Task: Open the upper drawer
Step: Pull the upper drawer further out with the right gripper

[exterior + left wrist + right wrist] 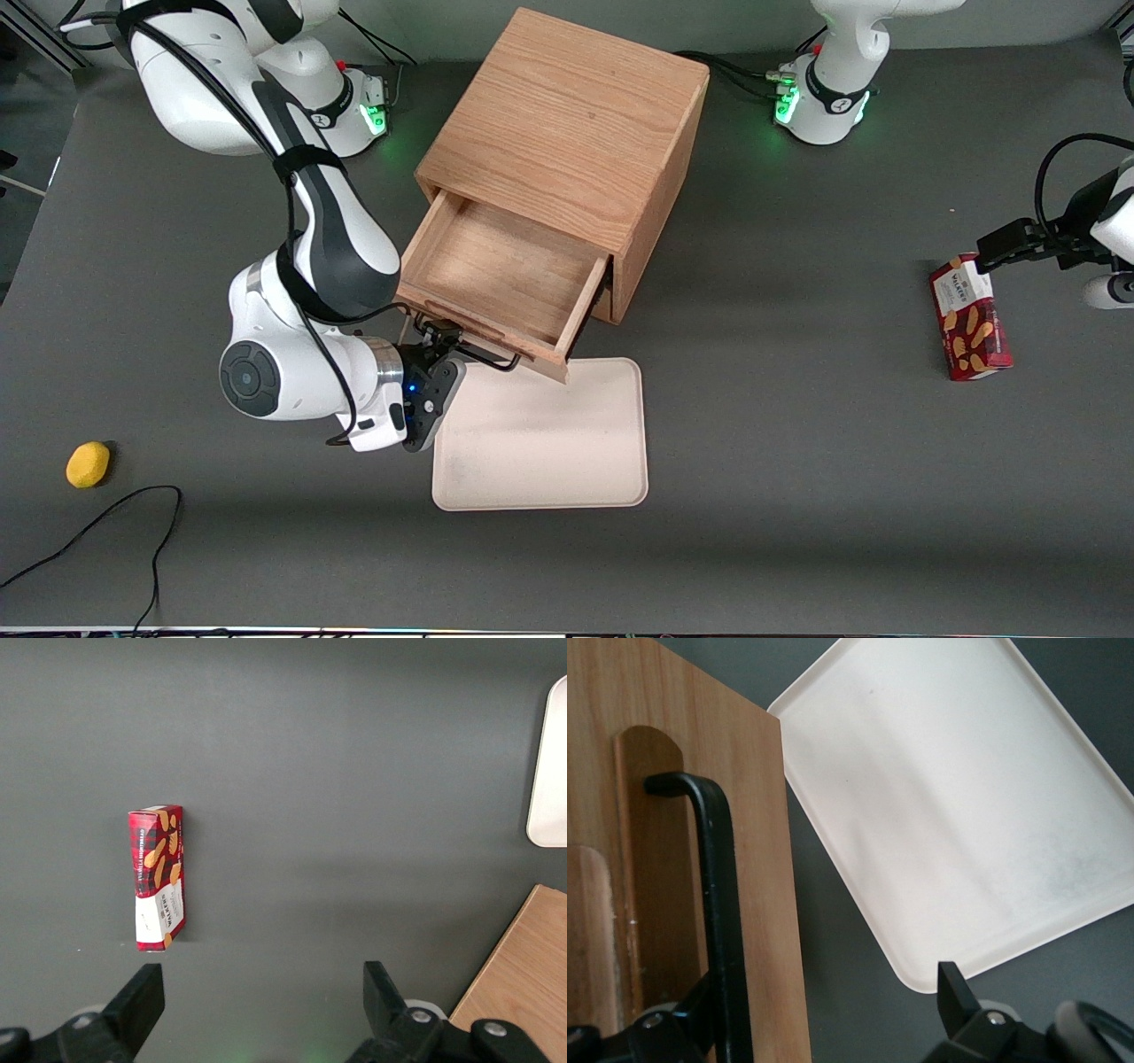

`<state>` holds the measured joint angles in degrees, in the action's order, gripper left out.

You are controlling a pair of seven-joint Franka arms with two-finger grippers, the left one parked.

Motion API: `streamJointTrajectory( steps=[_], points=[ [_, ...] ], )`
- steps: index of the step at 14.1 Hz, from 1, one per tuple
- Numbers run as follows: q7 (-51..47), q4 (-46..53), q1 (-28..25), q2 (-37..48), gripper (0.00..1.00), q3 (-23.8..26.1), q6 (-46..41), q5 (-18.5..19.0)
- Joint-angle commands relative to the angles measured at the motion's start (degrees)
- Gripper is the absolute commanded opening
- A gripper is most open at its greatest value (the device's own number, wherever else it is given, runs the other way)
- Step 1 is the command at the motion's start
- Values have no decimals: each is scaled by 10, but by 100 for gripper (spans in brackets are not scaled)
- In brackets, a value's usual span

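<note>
Upper drawer point(507, 276): light oak, pulled well out, interior empty; gripper point(440, 352) at handle.

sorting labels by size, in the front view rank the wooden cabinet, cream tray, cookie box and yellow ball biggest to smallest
1. wooden cabinet, its upper drawer pulled out
2. cream tray
3. cookie box
4. yellow ball

The gripper sits at the drawer's handle.

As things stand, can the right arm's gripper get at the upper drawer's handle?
Probably yes: the gripper is already at the black handle of the pulled-out upper drawer, with nothing in between.
</note>
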<state>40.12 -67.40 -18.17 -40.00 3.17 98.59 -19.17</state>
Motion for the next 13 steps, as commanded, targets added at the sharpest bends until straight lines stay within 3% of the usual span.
streamJointTrajectory(
  steps=[1, 13],
  points=[
    [16, 34, 7, -26, 100, 2, -3, -7],
    [16, 49, 21, -33, 100, 4, 9, -9]
  ],
)
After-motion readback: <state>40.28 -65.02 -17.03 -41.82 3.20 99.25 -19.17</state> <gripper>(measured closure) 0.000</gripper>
